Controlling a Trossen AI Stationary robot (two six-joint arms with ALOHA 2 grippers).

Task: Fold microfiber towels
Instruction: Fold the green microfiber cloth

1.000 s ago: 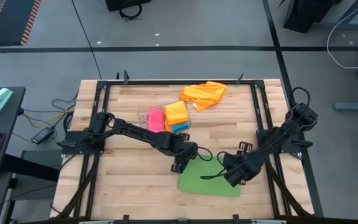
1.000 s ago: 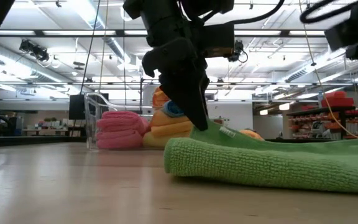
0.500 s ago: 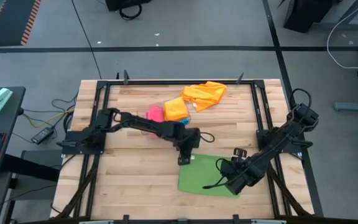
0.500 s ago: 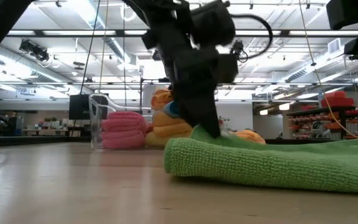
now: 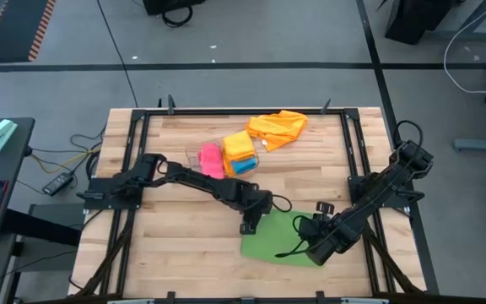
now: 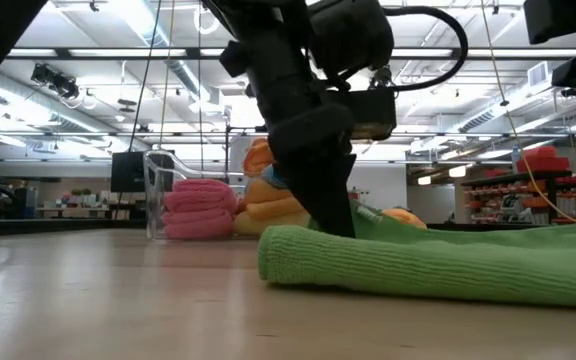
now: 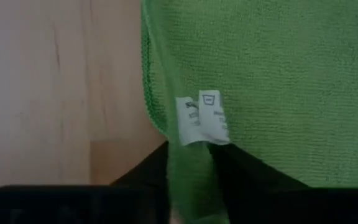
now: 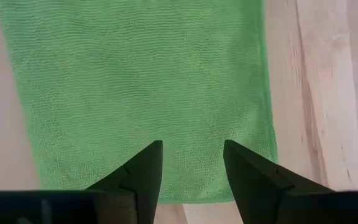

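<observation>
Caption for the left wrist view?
Left gripper closing on the green towel edge beside its care tag.

A towel (image 5: 283, 241) lies on the table (image 5: 175, 241), the bin (image 5: 226, 160) behind it.

High view straight down; low view at tabletop height, level; both wrist views close above green towel (image 5: 281, 243), which all share.

Place: a big robot lab or workshop
Ceiling: long strip lights (image 6: 88, 52) and bare pipes, high up
Floor: grey concrete (image 5: 251, 80) with black cables
Table: a wood table (image 5: 184, 228) in a black metal frame
Back: shelves with red boxes (image 6: 513, 165)
</observation>
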